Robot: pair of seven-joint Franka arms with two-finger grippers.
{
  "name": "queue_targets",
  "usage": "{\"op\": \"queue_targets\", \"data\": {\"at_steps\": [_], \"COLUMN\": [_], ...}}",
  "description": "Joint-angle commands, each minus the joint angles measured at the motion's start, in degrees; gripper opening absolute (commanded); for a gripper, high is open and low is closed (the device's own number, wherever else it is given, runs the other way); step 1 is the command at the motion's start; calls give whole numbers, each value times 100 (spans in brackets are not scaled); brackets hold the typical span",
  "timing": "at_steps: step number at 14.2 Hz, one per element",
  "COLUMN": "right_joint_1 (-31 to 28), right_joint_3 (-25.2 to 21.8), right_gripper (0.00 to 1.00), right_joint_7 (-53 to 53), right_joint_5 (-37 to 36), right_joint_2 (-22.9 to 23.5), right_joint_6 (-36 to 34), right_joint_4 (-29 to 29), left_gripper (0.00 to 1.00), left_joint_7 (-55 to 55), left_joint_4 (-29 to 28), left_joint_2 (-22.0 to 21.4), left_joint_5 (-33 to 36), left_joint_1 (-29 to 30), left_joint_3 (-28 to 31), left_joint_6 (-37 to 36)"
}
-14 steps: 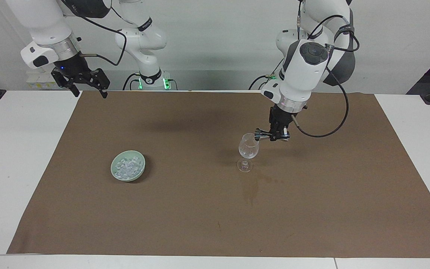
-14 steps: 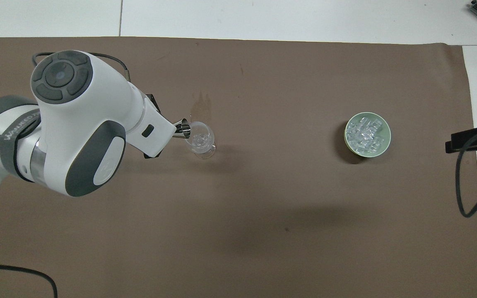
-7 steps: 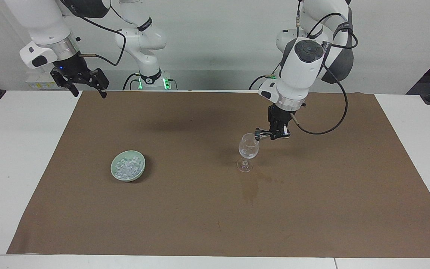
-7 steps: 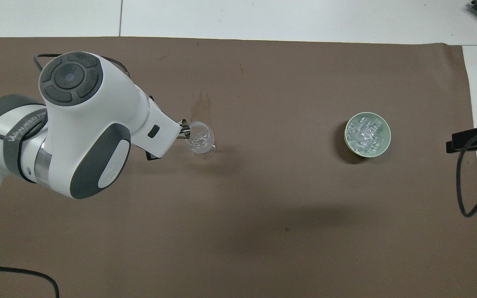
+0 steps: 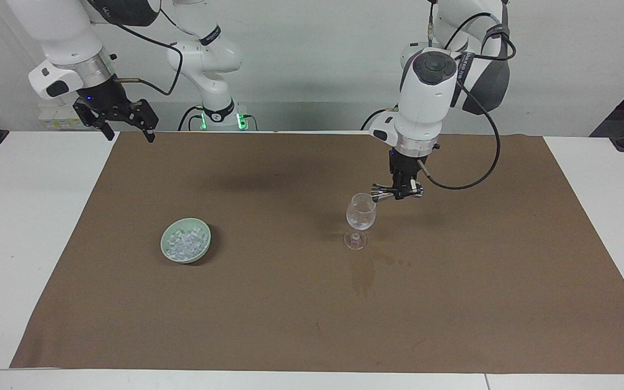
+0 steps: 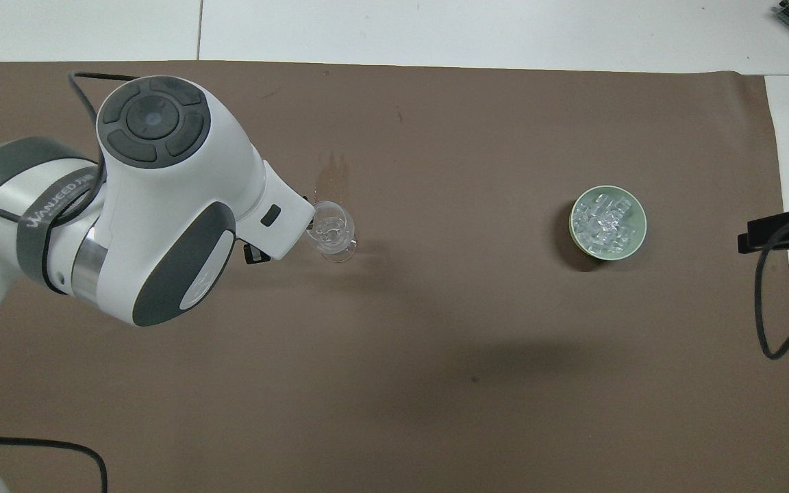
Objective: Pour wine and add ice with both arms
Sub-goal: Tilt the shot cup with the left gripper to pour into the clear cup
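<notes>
Compared with a second ago, the left arm [image 5: 426,92] has risen slightly, its wrist turned more nearly vertical. The left gripper [image 5: 403,190] stays clamped on a small metal measuring cup [image 5: 380,193], which is held on its side with its mouth at the rim of the wine glass [image 5: 360,216]; the cup now sits slightly higher in the facing view. In the overhead view the cup, seen earlier beside the glass, is now hidden under the wrist housing. The glass, the green bowl [image 5: 168,250] and the ice [image 5: 184,242] heaped in it have not shifted.

The right gripper [image 5: 128,127] is held over the edge of the brown mat [image 5: 290,325] at the right arm's end, its jaws spread wide and empty; the right arm [image 5: 68,43] waits there, barely changed.

The glass stands upright on the mat toward the left arm's end, with a damp stain [image 5: 365,271] on the mat just farther from the robots. The bowl lies well apart from it, toward the right arm's end. Between the two, and from both out to the mat's edge farthest from the robots, only bare mat is seen. White bench borders the mat at each end.
</notes>
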Motion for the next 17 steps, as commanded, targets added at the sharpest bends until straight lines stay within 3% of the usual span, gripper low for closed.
{"op": "queue_targets", "data": {"at_steps": [1, 17], "right_joint_1": [-54, -54], "right_joint_3": [17, 17], "right_gripper": [100, 100], "right_joint_7": [75, 84], "right_joint_5": [97, 97], "right_joint_2": [-126, -179], "right_joint_6": [108, 117], "right_joint_4": [-153, -249], "left_gripper": [0, 0], "left_joint_7": [-124, -256], "left_joint_4": [247, 370], "left_joint_2": [135, 258], "left_joint_5": [266, 600], "left_joint_1": [-169, -345], "left_joint_3": [88, 105], "left_joint_6": [-196, -266]}}
